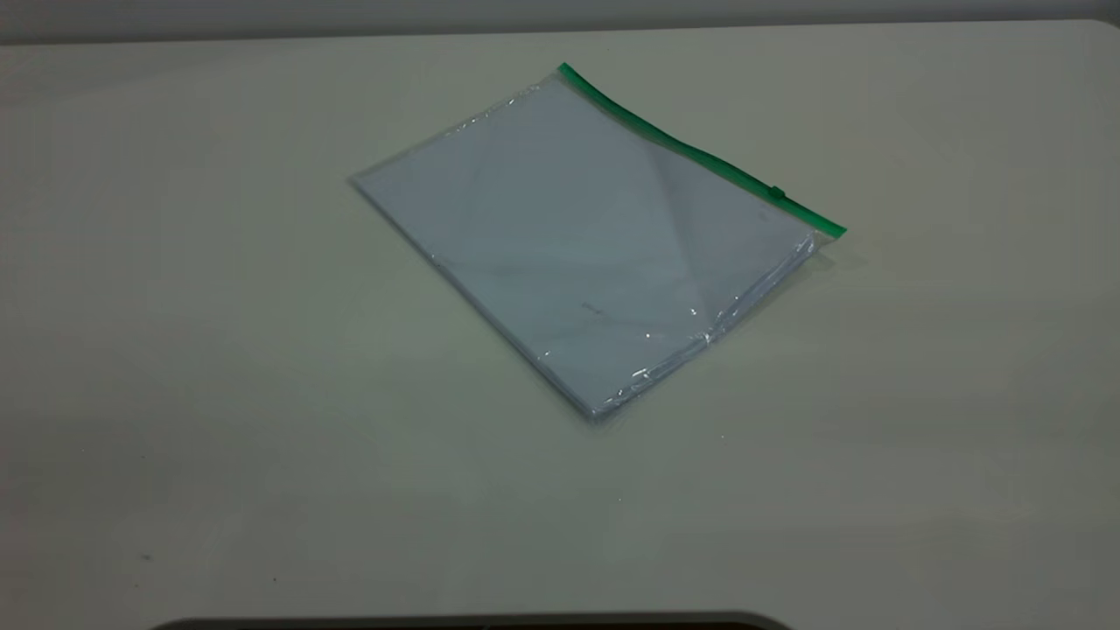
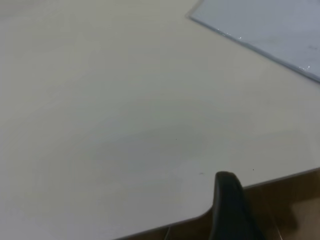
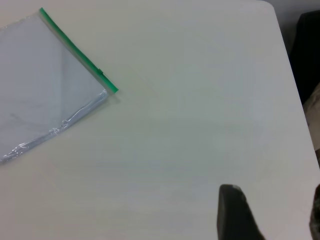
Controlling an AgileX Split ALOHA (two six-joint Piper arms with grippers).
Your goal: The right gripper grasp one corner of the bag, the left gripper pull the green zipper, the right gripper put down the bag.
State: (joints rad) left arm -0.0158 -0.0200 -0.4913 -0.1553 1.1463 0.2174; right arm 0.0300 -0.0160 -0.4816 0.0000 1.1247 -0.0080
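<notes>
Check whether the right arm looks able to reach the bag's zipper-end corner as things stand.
Probably yes. The bag lies flat on the table, and its corner by the green zipper faces the right gripper across bare tabletop. Nothing stands between them.

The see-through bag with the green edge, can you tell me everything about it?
The clear, glossy rectangular plastic bag lies flat on the pale table, turned at a slant. Pale grey-white sheets show through it. A thin bright green zipper strip runs along its far edge, and the tiny green slider tab sits near that edge's right end. No gripper touches it.
</notes>
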